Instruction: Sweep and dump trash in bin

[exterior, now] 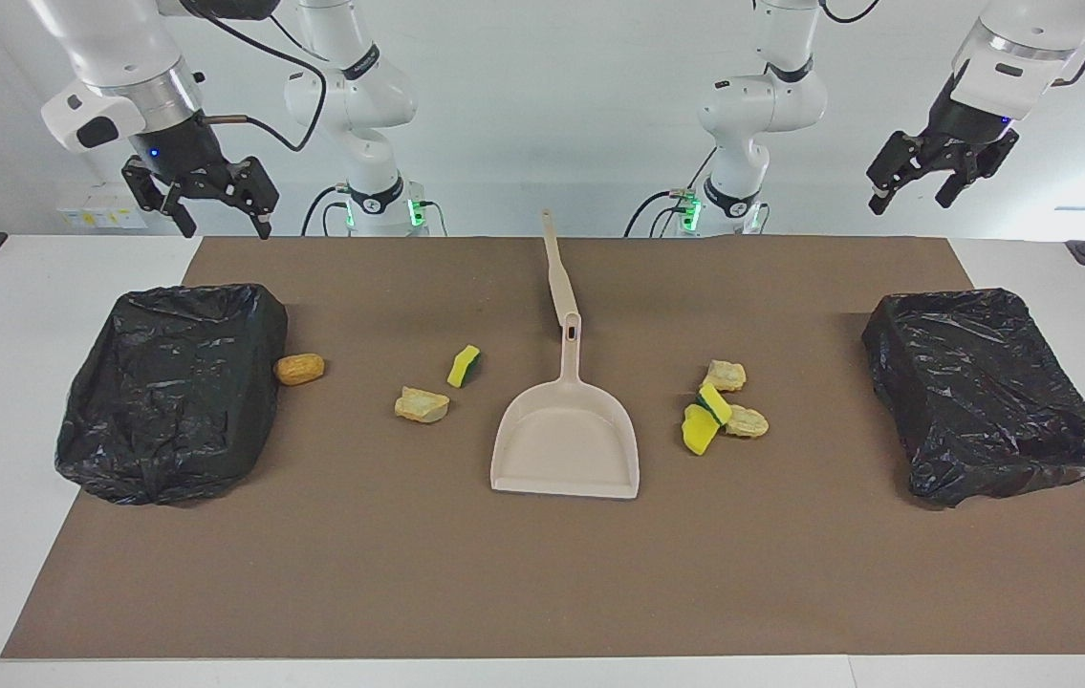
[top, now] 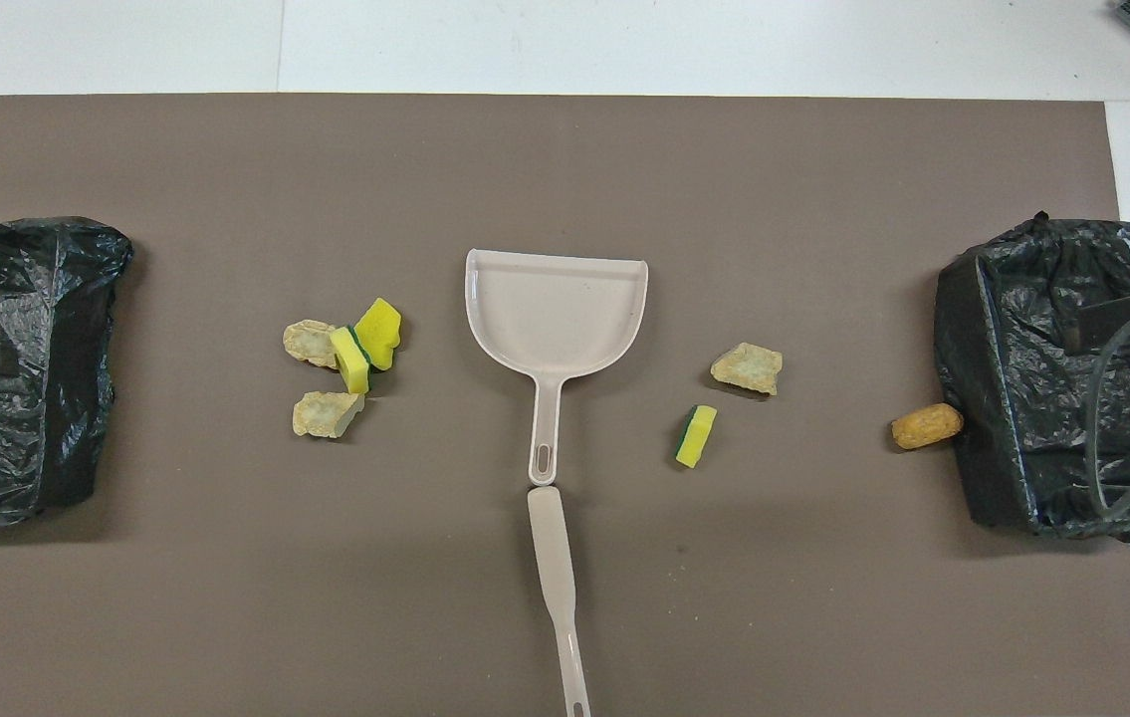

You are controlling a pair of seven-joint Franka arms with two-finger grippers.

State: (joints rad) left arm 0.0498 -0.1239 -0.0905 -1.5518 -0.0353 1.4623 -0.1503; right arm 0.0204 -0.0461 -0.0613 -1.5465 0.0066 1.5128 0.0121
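Note:
A beige dustpan (exterior: pixel 566 440) (top: pixel 555 309) lies mid-table, its handle toward the robots. A beige long-handled sweeper (exterior: pixel 556 272) (top: pixel 555 558) lies in line with that handle, nearer to the robots. Trash lies on both sides. Toward the left arm's end are two yellow sponge bits (exterior: pixel 705 420) (top: pixel 365 344) and two tan lumps (exterior: pixel 726 375) (top: pixel 324 413). Toward the right arm's end are a sponge bit (exterior: pixel 464 366) (top: pixel 696 436), a tan lump (exterior: pixel 422 404) (top: pixel 747 366) and an orange lump (exterior: pixel 299 369) (top: pixel 926 426). My left gripper (exterior: pixel 915 196) and right gripper (exterior: pixel 217 220) hang open and empty, high over the table's two ends.
Two bins lined with black bags stand on the brown mat. One is at the right arm's end (exterior: pixel 169 392) (top: pixel 983 398), with the orange lump against its side. The other is at the left arm's end (exterior: pixel 982 392) (top: pixel 77 368).

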